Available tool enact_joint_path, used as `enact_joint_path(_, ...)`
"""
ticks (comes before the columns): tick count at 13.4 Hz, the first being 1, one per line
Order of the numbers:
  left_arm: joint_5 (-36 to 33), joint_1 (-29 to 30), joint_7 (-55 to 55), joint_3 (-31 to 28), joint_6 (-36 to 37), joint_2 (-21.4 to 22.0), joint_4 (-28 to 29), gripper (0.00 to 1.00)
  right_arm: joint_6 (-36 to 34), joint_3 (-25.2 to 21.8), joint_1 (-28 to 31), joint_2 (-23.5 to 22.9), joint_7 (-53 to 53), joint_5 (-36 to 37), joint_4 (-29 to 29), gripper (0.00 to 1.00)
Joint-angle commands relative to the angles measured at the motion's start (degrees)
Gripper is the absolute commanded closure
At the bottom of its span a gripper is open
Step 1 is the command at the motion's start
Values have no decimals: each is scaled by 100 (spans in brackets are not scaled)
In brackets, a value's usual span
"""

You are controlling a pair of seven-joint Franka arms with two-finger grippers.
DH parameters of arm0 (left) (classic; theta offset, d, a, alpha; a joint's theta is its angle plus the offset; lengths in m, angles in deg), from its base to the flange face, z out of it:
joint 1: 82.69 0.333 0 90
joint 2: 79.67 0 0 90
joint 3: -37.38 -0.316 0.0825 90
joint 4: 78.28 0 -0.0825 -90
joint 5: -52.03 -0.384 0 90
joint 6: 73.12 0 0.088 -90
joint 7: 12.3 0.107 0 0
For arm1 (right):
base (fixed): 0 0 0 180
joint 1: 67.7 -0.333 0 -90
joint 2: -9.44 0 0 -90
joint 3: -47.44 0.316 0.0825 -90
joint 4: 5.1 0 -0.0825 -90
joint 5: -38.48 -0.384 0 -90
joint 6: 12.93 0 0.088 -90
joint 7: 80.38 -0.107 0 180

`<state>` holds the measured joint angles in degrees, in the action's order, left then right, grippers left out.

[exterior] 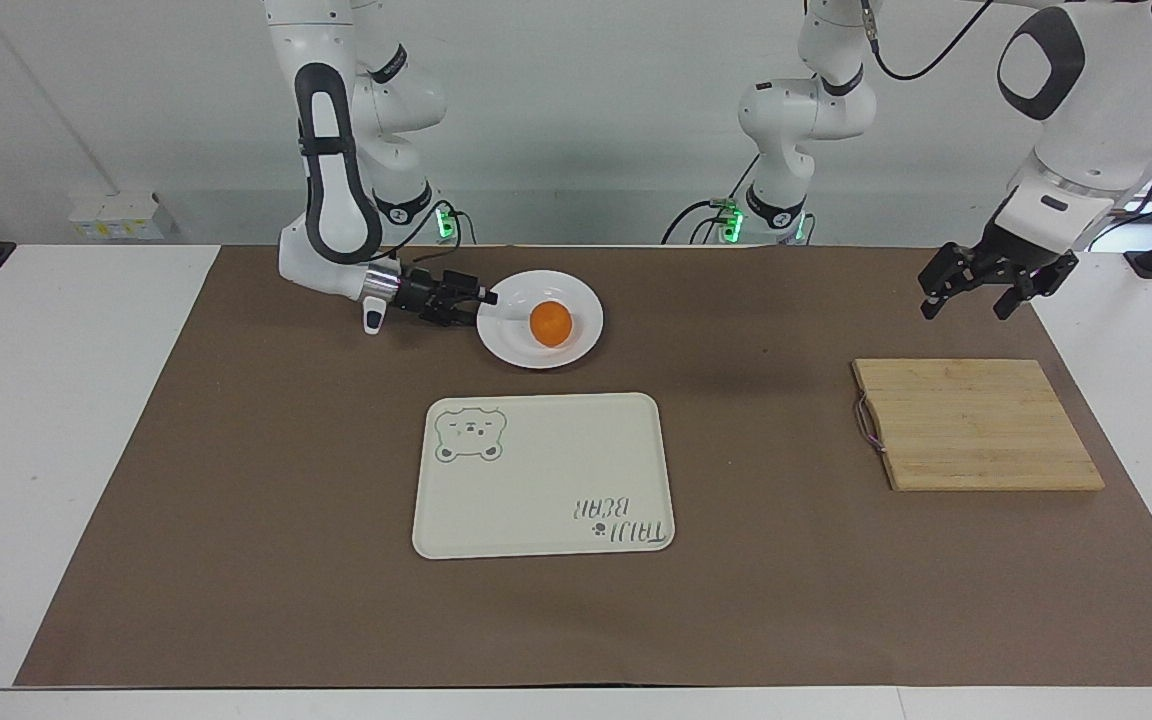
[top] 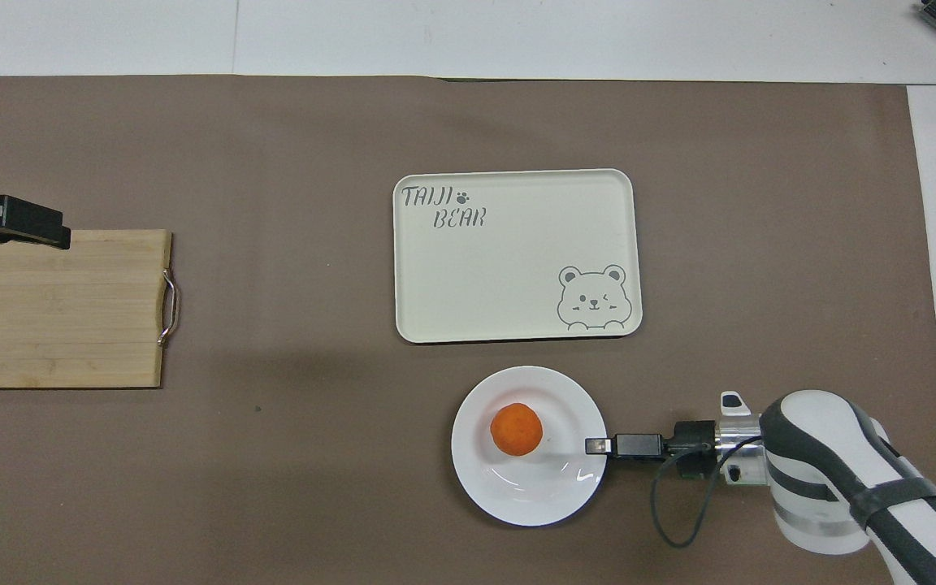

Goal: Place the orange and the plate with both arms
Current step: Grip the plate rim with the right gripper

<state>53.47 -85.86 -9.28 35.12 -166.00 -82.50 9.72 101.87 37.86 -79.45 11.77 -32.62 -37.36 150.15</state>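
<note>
The glossy white plate [exterior: 540, 319] is sitting on the brown mat [exterior: 236, 500], nearer to the robots than the cream bear tray [exterior: 543, 475], and the round orange [exterior: 550, 323] is resting in its middle. The right gripper [exterior: 481, 297] is lying low and sideways at the plate's rim, fingers straddling the edge; how tightly, I cannot tell. The left gripper [exterior: 996, 285] is hanging with fingers spread wide, holding nothing, by the slatted bamboo cutting board [exterior: 976, 424].

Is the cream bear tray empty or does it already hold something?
Empty. The tray shows only its printed bear and lettering; the orange sits in the plate, which lies nearer the robots.
</note>
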Motion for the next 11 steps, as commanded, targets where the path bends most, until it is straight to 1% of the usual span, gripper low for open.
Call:
enact_joint_path(1,-118,-17,391,-152,410,2,-170,0,156,1,-134,31,191,-352,85,0)
enact_joint_path(3,-100,-16,366,-109,402,107,-161,0,270,1,-300,22,182,-502,76,0)
enact_joint_path(5,-91,1,157,-109,350,152,-143,0,306,1,-319,22,182,-538,85,1)
enact_joint_path(7,-91,-8,-143,-109,341,187,-74,0,315,1,-319,13,182,-538,76,52)
enact_joint_path(8,-100,-8,-109,-109,315,248,14,0,323,1,-319,13,190,-538,76,70)
enact_joint_path(9,-100,1,-109,-109,323,301,102,0,332,1,-319,4,173,-538,67,83)
enact_joint_path(11,-135,10,-91,-117,393,389,217,0,350,1,-380,-4,182,-538,58,94)
